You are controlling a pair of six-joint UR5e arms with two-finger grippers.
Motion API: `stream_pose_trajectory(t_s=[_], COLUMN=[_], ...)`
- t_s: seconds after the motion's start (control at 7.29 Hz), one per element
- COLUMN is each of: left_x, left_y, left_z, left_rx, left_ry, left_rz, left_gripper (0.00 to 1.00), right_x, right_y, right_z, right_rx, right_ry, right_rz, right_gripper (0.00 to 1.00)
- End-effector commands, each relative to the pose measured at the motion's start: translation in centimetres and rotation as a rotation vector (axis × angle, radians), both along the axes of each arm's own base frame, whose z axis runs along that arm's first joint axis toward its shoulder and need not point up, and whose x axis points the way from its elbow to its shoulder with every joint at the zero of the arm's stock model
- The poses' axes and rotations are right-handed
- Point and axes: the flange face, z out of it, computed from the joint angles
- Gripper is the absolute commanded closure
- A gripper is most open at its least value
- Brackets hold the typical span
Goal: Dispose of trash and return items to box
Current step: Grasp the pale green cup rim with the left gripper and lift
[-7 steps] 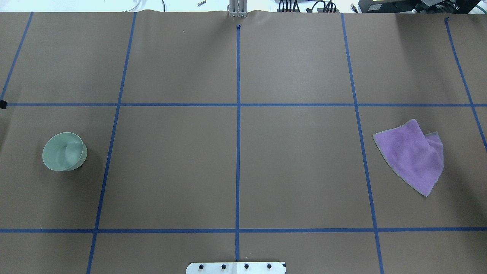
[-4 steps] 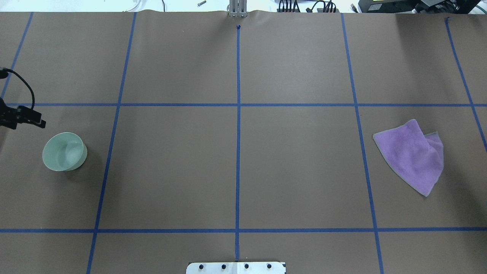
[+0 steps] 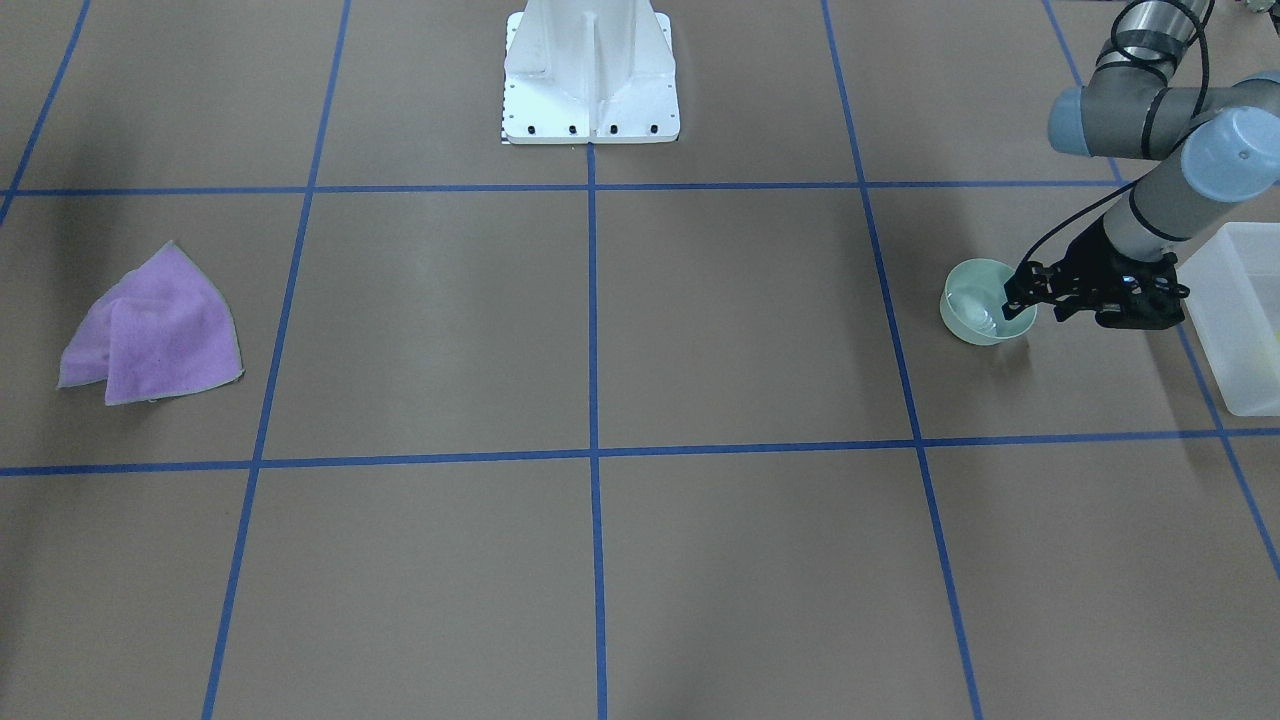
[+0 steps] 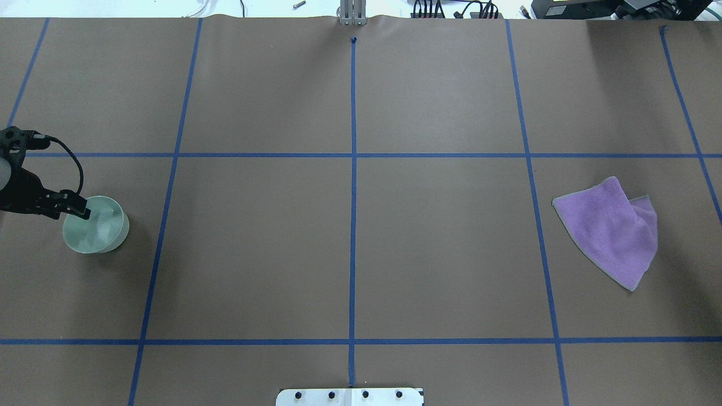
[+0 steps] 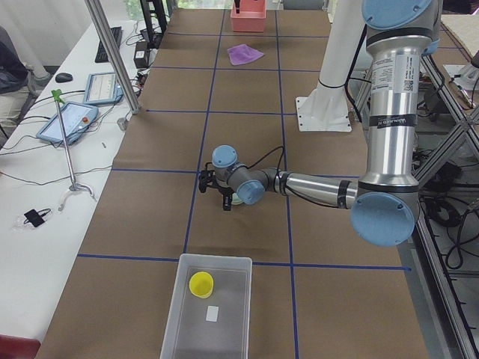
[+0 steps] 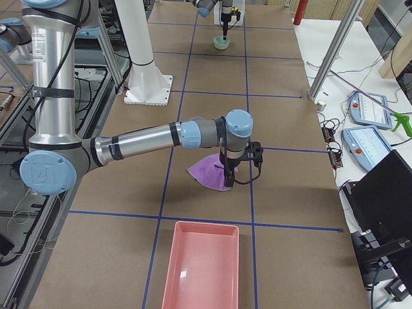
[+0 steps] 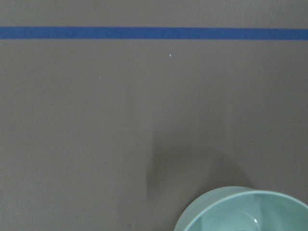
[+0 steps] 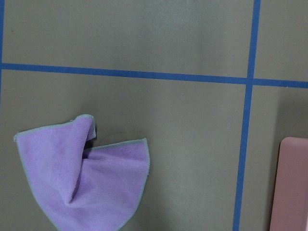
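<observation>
The pale mint-green bowl (image 4: 100, 230) stands upright on the brown table at the far left; it also shows in the front view (image 3: 968, 312) and at the bottom of the left wrist view (image 7: 245, 211). My left gripper (image 4: 80, 212) is open, its fingertips at the bowl's rim on the side toward the box. The yellow cup (image 5: 200, 284) stands inside the translucent box (image 5: 179, 329), which is just beyond the bowl at the table's left end (image 3: 1240, 330). My right gripper (image 6: 228, 172) shows only in the exterior right view, over a purple cloth; it is open.
A crumpled purple cloth (image 4: 612, 228) lies at the right side. A pink tray (image 6: 199, 270) stands at the table's right end. The white robot base (image 3: 590, 75) is at the middle near edge. A small white scrap (image 5: 212, 313) lies in the box.
My left gripper has come in from the overhead view's left edge and moved down and right to the bowl's rim. The bowl and cloth have not moved.
</observation>
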Motion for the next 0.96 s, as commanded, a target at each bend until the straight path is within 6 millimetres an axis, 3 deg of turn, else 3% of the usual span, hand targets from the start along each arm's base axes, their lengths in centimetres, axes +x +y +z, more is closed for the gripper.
stream_pose_trajectory(t_s=[0.0,0.14,0.41,0.69,0.82], left_x=[0.1,0.0,-1.1,-8.1,-12.7], left_y=[0.2,0.2,0.6,-1.8,-3.0], left_z=[0.0,-0.2,-2.7,-3.5,-1.4], left_rx=[-0.001,-0.004,-0.029,0.006,0.035], left_ry=[0.002,0.01,0.106,0.204,0.215], left_rz=[0.001,0.004,0.046,0.026,0.031], left_gripper=[1.0,1.0,1.0,1.0,1.0], right_x=[0.0,0.0,0.0,0.0,0.0], right_y=[0.0,0.0,0.0,0.0,0.0], right_z=[0.0,0.0,-0.1,-0.1,-0.1], right_rx=[-0.001,-0.001,0.0,0.0,0.0], right_ry=[-0.001,-0.001,-0.003,-0.003,-0.003], right_rz=[0.0,0.0,0.0,0.0,0.0], right_gripper=[0.0,0.0,0.0,0.0,0.0])
